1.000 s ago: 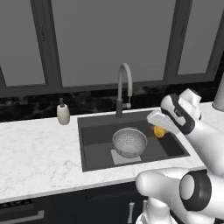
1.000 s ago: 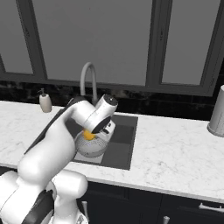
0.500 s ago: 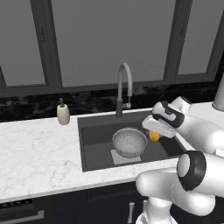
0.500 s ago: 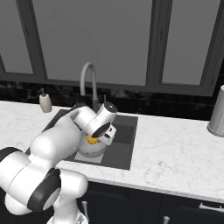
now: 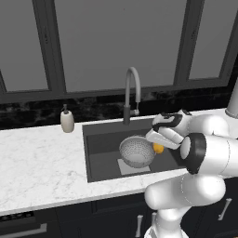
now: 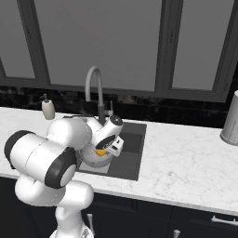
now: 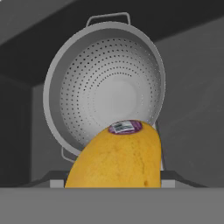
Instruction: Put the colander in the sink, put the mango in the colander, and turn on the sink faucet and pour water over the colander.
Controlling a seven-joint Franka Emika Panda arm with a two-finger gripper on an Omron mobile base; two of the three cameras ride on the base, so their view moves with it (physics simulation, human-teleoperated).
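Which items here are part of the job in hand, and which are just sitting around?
Part of the job:
colander in the sink
mango, held by the gripper at the colander's rim
sink faucet

Just lying about:
soap bottle on the counter
metal canister

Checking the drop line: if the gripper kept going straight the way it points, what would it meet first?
Probably the colander: beyond the mango held in the gripper, its holed bowl lies dead ahead in the sink, though depth is unclear.

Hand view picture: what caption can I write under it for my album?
The gripper holds a stickered mango just above the empty colander sitting in the sink.
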